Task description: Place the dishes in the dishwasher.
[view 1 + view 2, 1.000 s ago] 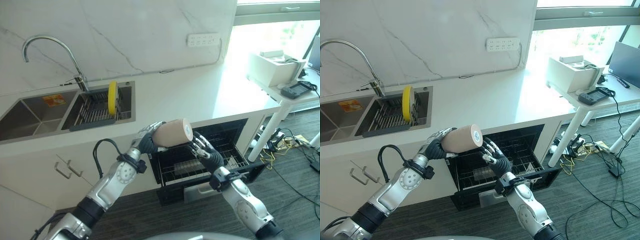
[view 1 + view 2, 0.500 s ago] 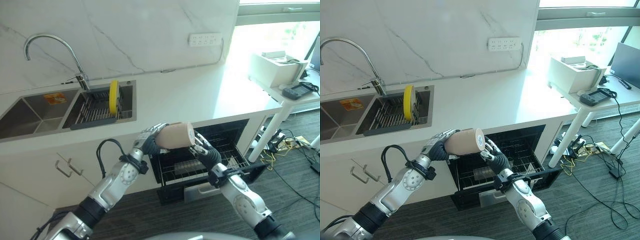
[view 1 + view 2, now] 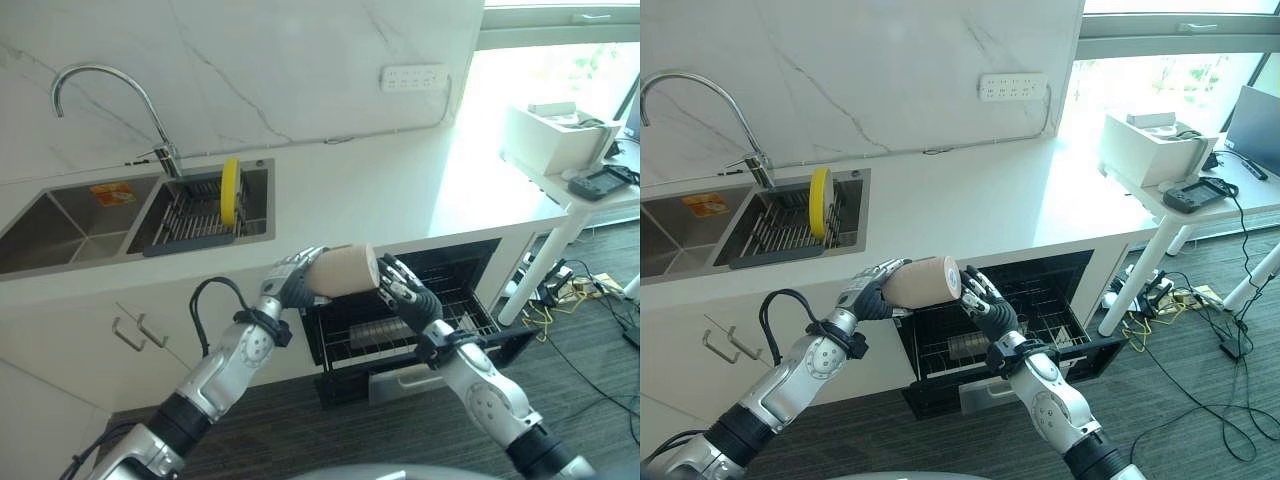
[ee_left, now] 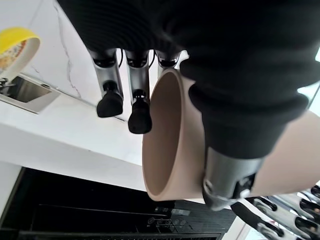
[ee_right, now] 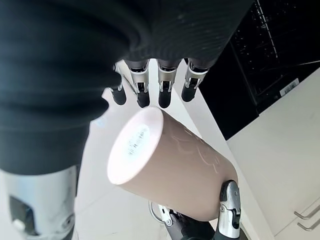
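Below the white counter (image 3: pixel 400 190), the open dishwasher (image 3: pixel 400 320) is partly hidden behind both hands. Far left, a yellow plate (image 3: pixel 229 190) stands in the sink rack (image 3: pixel 190 220). Left hand (image 3: pixel 292 282) grips a beige cup (image 3: pixel 342 270); right hand (image 3: pixel 405 295), fingers open, is beside its base.

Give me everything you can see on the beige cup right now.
The beige cup is faintly line-patterned, matte, ceramic-looking, held on its side in the air before the open dishwasher. The left robot hand grips its open rim; its flat base, with a pale printed mark, faces the open right robot hand, close beside it.
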Available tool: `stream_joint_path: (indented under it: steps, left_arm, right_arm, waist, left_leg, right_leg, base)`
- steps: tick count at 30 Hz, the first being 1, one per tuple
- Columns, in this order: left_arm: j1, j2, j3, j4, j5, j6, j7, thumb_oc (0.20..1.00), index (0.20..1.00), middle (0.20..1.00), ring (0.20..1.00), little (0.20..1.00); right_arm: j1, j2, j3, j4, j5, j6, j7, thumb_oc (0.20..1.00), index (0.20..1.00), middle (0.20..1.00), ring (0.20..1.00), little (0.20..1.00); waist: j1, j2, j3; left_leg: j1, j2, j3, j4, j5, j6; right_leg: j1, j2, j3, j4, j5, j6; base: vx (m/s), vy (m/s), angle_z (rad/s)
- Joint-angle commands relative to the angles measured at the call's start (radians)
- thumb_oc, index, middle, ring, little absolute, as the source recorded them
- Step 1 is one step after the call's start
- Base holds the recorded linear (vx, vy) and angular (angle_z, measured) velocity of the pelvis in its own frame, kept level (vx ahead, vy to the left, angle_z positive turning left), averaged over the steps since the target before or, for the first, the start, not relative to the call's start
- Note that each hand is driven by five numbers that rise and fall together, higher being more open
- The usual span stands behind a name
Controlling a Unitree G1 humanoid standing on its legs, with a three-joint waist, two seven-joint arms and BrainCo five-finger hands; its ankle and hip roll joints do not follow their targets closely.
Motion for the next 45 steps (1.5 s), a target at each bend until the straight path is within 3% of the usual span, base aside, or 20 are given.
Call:
stream_joint_path:
  steps: [1,8,17,24,25,31,36,45]
  left_arm:
    - [-0.151,0.050,0.026,0.070,0.047,-0.020,0.047,0.200,0.200,0.200,0.200,0.200]
    - [-0.177,0.116,0.028,0.117,0.096,-0.063,-0.003,0.200,0.200,0.200,0.200,0.200]
    - [-0.272,0.164,-0.040,0.189,0.129,-0.093,-0.107,0.200,0.200,0.200,0.200,0.200]
    - [-0.330,0.168,-0.105,0.217,0.124,-0.090,-0.169,0.200,0.200,0.200,0.200,0.200]
    - [-0.345,0.166,-0.127,0.219,0.139,-0.078,-0.194,0.200,0.200,0.200,0.200,0.200]
    - [-0.407,0.171,-0.198,0.232,0.159,-0.055,-0.300,0.200,0.200,0.200,0.200,0.200]
    - [-0.417,0.153,-0.214,0.253,0.187,-0.041,-0.326,0.200,0.200,0.200,0.200,0.200]
    - [-0.470,0.114,-0.256,0.294,0.225,0.060,-0.464,0.200,0.200,0.200,0.200,0.200]
  right_arm:
    - [-0.048,0.039,-0.036,-0.081,0.005,-0.056,0.014,1.000,1.000,1.000,1.000,1.000]
    - [-0.053,-0.001,-0.091,-0.018,-0.147,-0.047,0.013,1.000,1.000,1.000,1.000,1.000]
    - [-0.221,-0.214,-0.069,0.126,-0.651,0.039,0.104,1.000,1.000,1.000,1.000,1.000]
    - [-0.350,-0.307,0.030,0.167,-0.967,0.063,0.089,1.000,1.000,1.000,1.000,1.000]
    - [-0.380,-0.317,0.067,0.178,-1.070,0.078,0.079,1.000,1.000,1.000,1.000,1.000]
    - [-0.460,-0.302,0.165,0.198,-1.204,0.122,0.096,1.000,1.000,1.000,1.000,1.000]
    - [-0.459,-0.265,0.206,0.208,-1.271,0.144,0.107,1.000,1.000,1.000,1.000,1.000]
    - [-0.479,-0.195,0.274,0.271,-1.420,0.249,0.134,1.000,1.000,1.000,1.000,1.000]
  waist:
    - [0.006,-0.021,-0.018]
    - [0.000,-0.017,-0.027]
    - [0.010,-0.037,-0.039]
    - [0.012,-0.040,-0.035]
    - [0.011,-0.039,-0.032]
    - [0.009,-0.033,-0.022]
    - [0.006,-0.030,-0.018]
    - [0.003,-0.023,-0.013]
  left_leg:
    - [0.045,-0.008,-0.094,0.001,-0.081,0.005]
    - [0.047,-0.007,-0.090,0.001,-0.082,0.004]
    - [0.045,-0.005,-0.100,0.001,-0.084,-0.001]
    - [0.043,-0.006,-0.106,0.001,-0.085,-0.001]
    - [0.043,-0.006,-0.106,0.001,-0.087,0.000]
    - [0.045,-0.008,-0.109,0.001,-0.090,0.001]
    - [0.047,-0.009,-0.107,0.001,-0.091,0.003]
    - [0.046,-0.014,-0.112,0.001,-0.096,0.004]
  right_leg:
    - [-0.044,0.001,-0.030,0.013,0.038,0.027]
    - [-0.044,0.000,-0.026,0.011,0.039,0.029]
    - [-0.041,0.001,-0.033,0.012,0.039,0.031]
    - [-0.043,0.005,-0.025,0.014,0.039,0.031]
    - [-0.043,0.007,-0.022,0.014,0.038,0.032]
    - [-0.043,0.009,-0.016,0.016,0.035,0.034]
    - [-0.043,0.010,-0.012,0.019,0.032,0.034]
    - [-0.043,0.013,-0.015,0.024,0.022,0.031]
  base:
    - [0.00,0.000,0.00]
    - [0.00,0.000,0.00]
    - [0.00,-0.010,0.01]
    - [0.00,0.000,0.00]
    - [0.00,0.000,0.00]
    - [0.00,0.000,0.00]
    - [0.00,0.000,0.00]
    - [0.00,0.001,-0.01]
